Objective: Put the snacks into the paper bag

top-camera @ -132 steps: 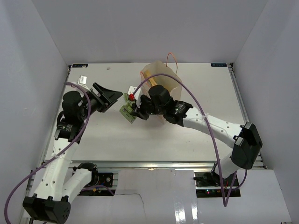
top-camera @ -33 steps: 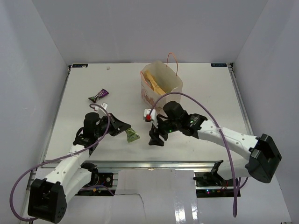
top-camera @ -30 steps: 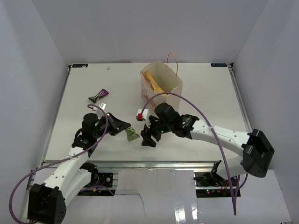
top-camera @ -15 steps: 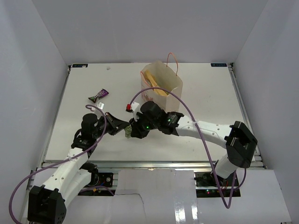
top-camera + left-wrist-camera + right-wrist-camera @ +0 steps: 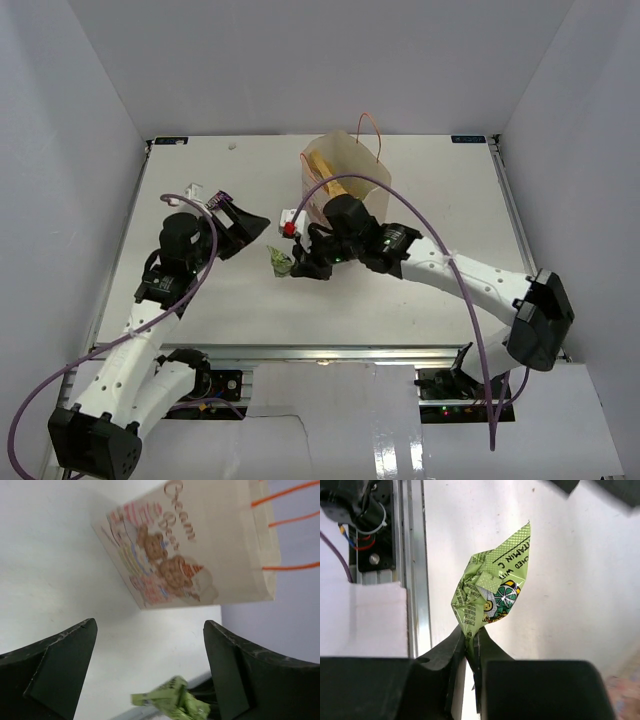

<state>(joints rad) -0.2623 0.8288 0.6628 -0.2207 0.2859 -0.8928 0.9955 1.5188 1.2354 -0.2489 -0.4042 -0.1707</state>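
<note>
Even, diffuse overhead light. White table [image 5: 300, 310] reads bright; shadows soft and faint. Glare on the glossy strip [image 5: 400, 430] at the near edge. Left wrist view: paper bag [image 5: 200, 545] print slightly soft, green wrapper [image 5: 172, 700] blurred. Right wrist view sharp.

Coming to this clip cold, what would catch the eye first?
The crumpled green candy wrapper, pinched by one end in the shut right gripper, at the middle of the table. Just behind it stands the cream paper bag with orange string handles, a yellow packet inside. The left gripper gapes wide open and empty, facing the bag.
</note>
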